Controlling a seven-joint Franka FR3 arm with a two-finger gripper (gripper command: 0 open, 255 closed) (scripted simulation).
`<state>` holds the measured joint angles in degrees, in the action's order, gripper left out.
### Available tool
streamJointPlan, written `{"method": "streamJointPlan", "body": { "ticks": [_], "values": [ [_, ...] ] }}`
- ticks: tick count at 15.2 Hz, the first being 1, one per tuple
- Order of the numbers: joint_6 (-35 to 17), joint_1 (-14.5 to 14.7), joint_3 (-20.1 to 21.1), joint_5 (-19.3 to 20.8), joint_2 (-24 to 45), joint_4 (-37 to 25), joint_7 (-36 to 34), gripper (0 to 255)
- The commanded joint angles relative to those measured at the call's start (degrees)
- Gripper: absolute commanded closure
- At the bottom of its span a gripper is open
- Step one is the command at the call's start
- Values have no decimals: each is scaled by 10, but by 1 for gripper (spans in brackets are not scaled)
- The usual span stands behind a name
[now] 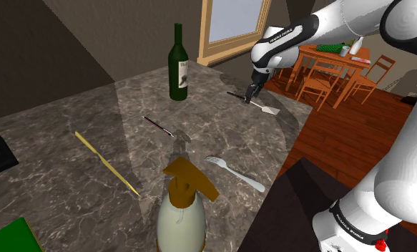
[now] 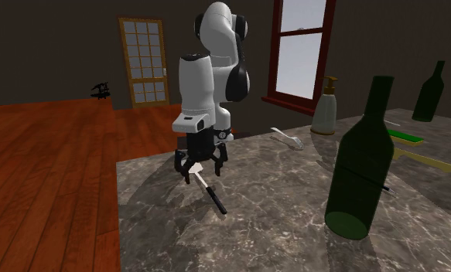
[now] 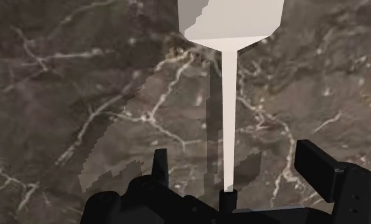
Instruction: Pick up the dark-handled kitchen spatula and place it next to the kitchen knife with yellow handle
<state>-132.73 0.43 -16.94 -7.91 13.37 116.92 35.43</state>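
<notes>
Wrist view: my pincer [image 3: 231,150] stands wide open over the marble table [image 3: 76,95], holding nothing. The pale shaft of the spatula [image 3: 229,95] runs between my two fingers [image 3: 160,167], and neither touches it. Its broad blade points away from me and its dark handle starts beneath my palm.

In the shoulder view the spatula [image 1: 267,109] lies flat near the table's rounded far corner, close to the edge that drops to the wooden floor, and my pincer [image 1: 251,93] hovers just above it. Beyond that edge the floor lies open, with a dining table and chairs [image 1: 335,68] well off.

The yellow-handled knife [image 1: 106,163] lies well apart, toward the middle of the table. Between the two is a small dark-handled utensil, flanked by a green wine bottle [image 1: 179,64] toward the far edge and a fork [image 1: 235,174] by the floor-side edge. A soap dispenser [image 1: 182,215] stands at the near edge.
</notes>
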Motion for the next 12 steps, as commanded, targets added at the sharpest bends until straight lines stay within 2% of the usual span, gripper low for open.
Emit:
{"method": "streamJointPlan", "body": {
  "ticks": [1,2,3,12],
  "values": [
    [0,0,0,0,0,0,0,0],
    [0,0,0,0,0,0,0,0],
    [0,0,0,0,0,0,0,255],
    [0,0,0,0,0,0,0,255]
  ]
}}
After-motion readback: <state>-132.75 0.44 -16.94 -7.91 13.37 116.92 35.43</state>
